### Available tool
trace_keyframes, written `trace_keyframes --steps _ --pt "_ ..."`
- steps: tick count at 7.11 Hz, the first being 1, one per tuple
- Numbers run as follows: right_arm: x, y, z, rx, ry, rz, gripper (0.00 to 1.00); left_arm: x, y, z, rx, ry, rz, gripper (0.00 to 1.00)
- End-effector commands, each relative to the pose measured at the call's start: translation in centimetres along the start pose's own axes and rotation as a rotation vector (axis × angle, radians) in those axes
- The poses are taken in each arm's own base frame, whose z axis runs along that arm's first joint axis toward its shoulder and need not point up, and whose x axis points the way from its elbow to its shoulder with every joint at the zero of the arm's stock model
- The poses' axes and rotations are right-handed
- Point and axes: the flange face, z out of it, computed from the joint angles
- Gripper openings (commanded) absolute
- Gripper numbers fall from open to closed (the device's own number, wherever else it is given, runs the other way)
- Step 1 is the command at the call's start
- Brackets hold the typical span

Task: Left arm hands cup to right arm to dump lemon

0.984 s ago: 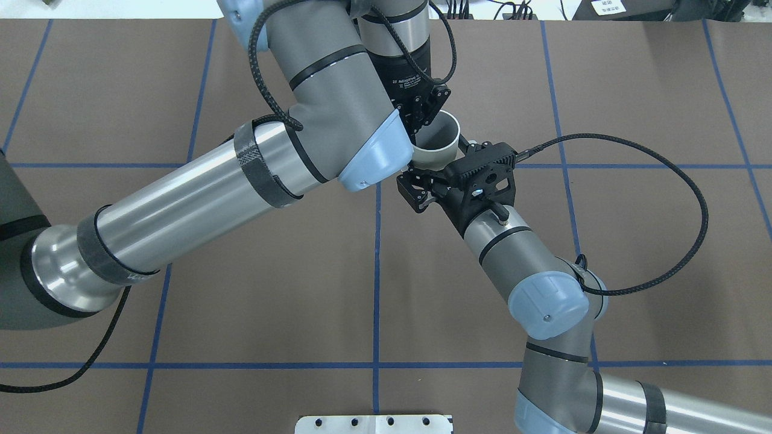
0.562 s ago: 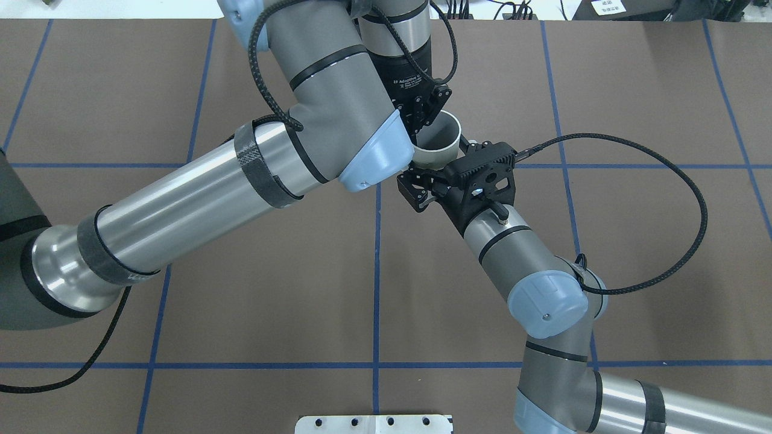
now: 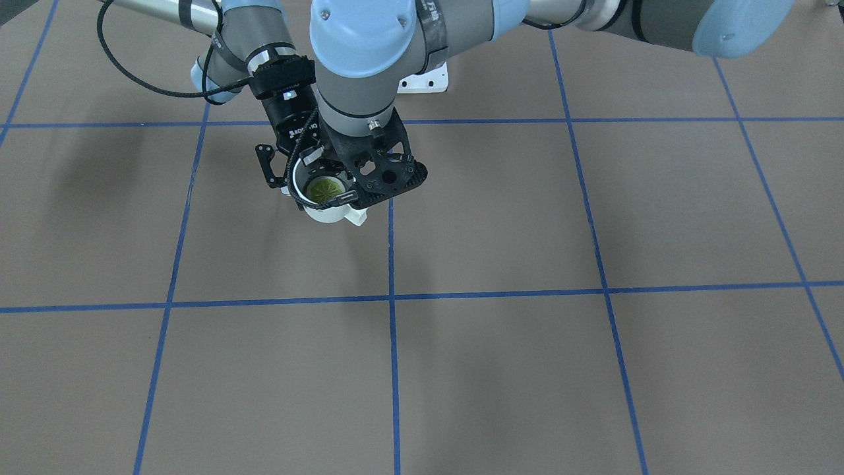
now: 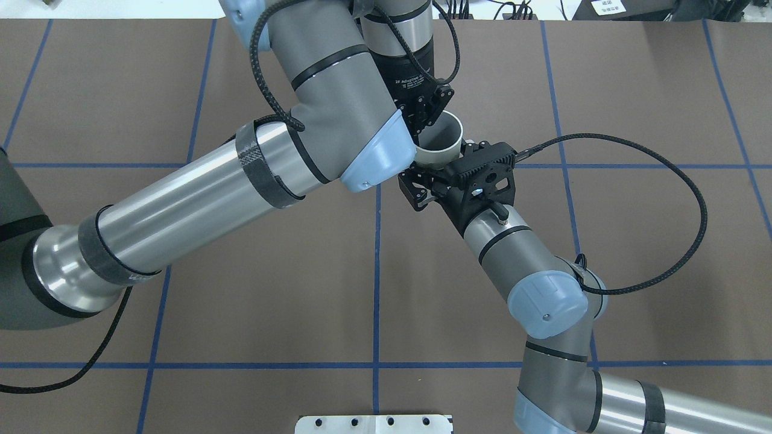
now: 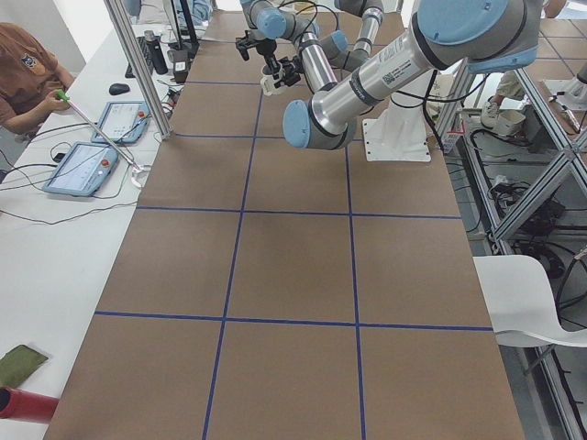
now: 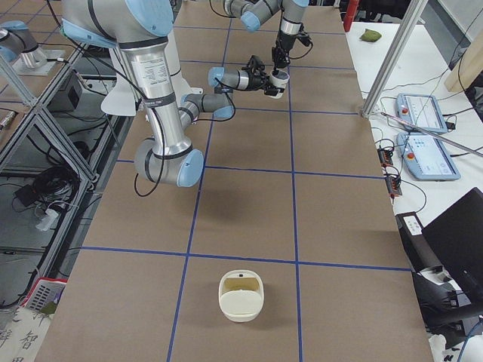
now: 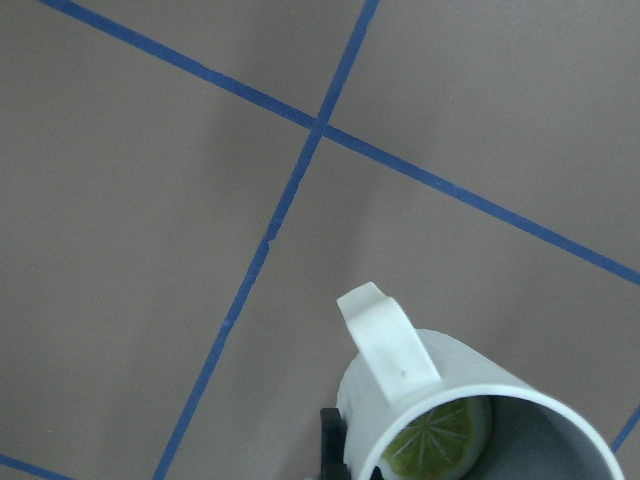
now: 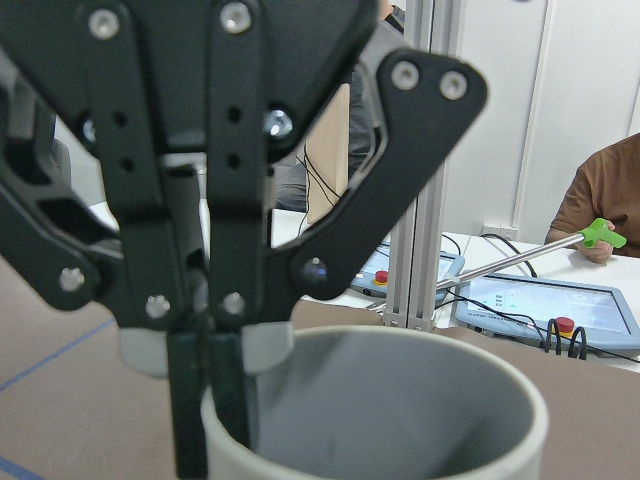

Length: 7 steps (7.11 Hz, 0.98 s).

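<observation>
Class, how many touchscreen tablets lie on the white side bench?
2. On the white bench: one grey-framed touchscreen tablet beside the aluminium post, the second tablet next to it, nearer the exterior right camera. Others may be hidden.

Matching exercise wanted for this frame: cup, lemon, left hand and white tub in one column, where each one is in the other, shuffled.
Things:
1. cup
2. lemon
3. left hand
4. white tub

Places:
A. inside the cup
B. standing on the table, far from the cup
C. clamped on the cup's rim
D. held up in the air

Pairs: 1-D, 2-A, 3-C, 4-B
</observation>
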Motion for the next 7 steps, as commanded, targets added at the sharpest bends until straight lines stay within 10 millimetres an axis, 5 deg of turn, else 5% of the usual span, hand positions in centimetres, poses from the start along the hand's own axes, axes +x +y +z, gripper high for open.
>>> trace_keyframes --steps 1,5,7 --pt "0.0 0.0 0.0 0.000 -0.001 0.001 0.52 0.0 0.3 -0.3 0.002 0.006 0.005 0.99" --pt "0.9 -1.0 0.3 0.019 0.011 0.001 0.52 -1.4 0.6 -3.9 0.030 0.041 0.008 1.00" --pt "4.3 -1.1 1.1 0.025 0.064 -0.016 0.53 -1.7 -0.3 -4.1 0.040 0.038 -0.005 1.00"
